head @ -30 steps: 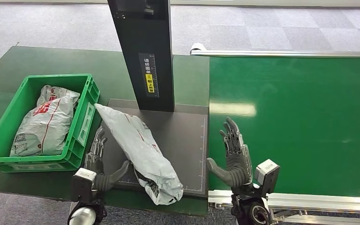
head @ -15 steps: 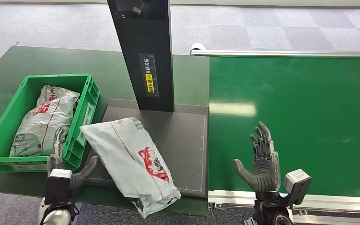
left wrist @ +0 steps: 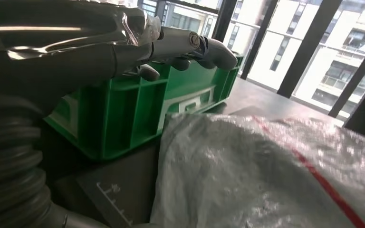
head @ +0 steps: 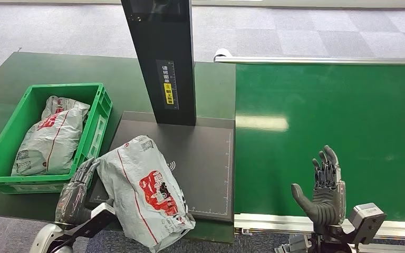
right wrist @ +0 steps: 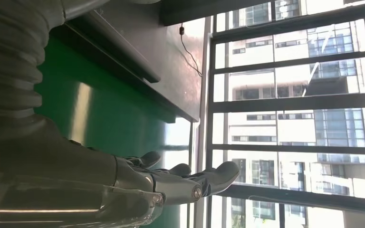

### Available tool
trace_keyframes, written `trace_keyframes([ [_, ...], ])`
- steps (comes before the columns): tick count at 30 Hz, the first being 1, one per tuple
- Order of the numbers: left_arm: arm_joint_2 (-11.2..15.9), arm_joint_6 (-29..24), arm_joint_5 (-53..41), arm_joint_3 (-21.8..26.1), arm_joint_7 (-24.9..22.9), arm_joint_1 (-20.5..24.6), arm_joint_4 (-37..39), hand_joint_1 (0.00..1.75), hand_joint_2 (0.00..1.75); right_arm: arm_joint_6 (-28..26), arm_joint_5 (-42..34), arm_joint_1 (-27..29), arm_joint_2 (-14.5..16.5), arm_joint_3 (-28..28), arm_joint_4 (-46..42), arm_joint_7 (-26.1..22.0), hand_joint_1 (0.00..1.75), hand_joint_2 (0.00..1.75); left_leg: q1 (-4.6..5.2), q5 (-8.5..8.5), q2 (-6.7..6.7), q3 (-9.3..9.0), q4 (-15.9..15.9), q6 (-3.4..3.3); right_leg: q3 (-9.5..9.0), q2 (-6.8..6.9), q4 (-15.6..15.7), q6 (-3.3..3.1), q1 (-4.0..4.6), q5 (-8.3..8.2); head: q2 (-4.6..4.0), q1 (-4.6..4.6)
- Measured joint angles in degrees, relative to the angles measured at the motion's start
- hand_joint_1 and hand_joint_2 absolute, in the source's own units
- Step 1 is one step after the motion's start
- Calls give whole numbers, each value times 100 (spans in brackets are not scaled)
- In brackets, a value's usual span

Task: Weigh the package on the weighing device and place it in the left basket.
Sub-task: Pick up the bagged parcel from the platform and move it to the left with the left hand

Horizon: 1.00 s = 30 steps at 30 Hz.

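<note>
- Table [head: 47, 68]: dark green surface carrying the basket and the weighing device; a bright green conveyor belt [head: 337, 137] adjoins it on the robot's right.
- Weighing device [head: 200, 158]: dark flat platform with a tall black column [head: 163, 58] rising from its far edge. Much of the platform surface lies bare.
- Left basket [head: 97, 113]: green crate standing just beside the platform on the robot's left. It already holds two grey bagged parcels [head: 50, 139].
- Package [head: 145, 192]: grey plastic mailer with red print, tilted, lying over the near left corner of the platform, its near end overhanging the table edge. It is not in the basket.
- Left robot hand [head: 75, 192]: sits against the package's left side, between it and the basket wall. In the left wrist view the fingers [left wrist: 190, 45] are extended over the basket rim and the bag lies close against the hand; whether the thumb actually clamps the bag I cannot tell.
- Right robot hand [head: 324, 195]: spread, holding nothing, raised over the belt's near edge, well apart from the package.
- Step in hand, by judgement: weighing appears finished; transfer to the basket is under way.
- Next move calls for: a confirmed hold, a lift clear of the basket wall, then travel leftward and release over the parcels inside.
</note>
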State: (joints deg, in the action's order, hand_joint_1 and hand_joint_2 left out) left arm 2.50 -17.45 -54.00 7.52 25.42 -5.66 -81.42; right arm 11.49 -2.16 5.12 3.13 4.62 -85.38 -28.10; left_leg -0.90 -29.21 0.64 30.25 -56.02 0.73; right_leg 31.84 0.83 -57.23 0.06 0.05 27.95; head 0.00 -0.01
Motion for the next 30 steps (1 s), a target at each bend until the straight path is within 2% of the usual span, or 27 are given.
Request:
trace_keyframes([
  [9, 363, -274, -392, -760, -263, 239, 533, 0, 175, 79, 15, 35, 19, 182, -86, -26, 0, 175, 2, 0, -28, -18, 3, 0, -37, 28, 2, 0, -3, 9, 0, 1],
  [11, 420, -399, -339, -926, -269, 297, 616, 9, 175, 92, 53, 42, 45, 214, -97, -35, 0, 175, 3, -1, -28, -34, 4, 0, -57, 30, 3, -2, -4, 11, 0, 1],
  [15, 442, -521, 166, -1190, -37, 316, 689, 167, 175, 75, 105, 90, 113, 259, -144, -56, 0, 175, 4, 0, -26, -52, 3, -1, -66, 28, 3, -2, -5, 9, 0, 1],
  [18, 433, -459, 415, -1360, 42, 288, 678, 175, 175, 60, 108, 146, 166, 297, -209, -69, 0, 175, 3, 2, -25, -52, 2, -1, -63, 24, 3, -1, -4, 6, 0, 2],
  [30, 431, -30, 792, -1748, 167, 314, 583, 175, 175, 73, 193, 187, 317, 399, -308, -86, 0, 175, 2, 0, -24, -31, 2, -1, -38, 19, 2, -1, -2, 7, 0, 1],
])
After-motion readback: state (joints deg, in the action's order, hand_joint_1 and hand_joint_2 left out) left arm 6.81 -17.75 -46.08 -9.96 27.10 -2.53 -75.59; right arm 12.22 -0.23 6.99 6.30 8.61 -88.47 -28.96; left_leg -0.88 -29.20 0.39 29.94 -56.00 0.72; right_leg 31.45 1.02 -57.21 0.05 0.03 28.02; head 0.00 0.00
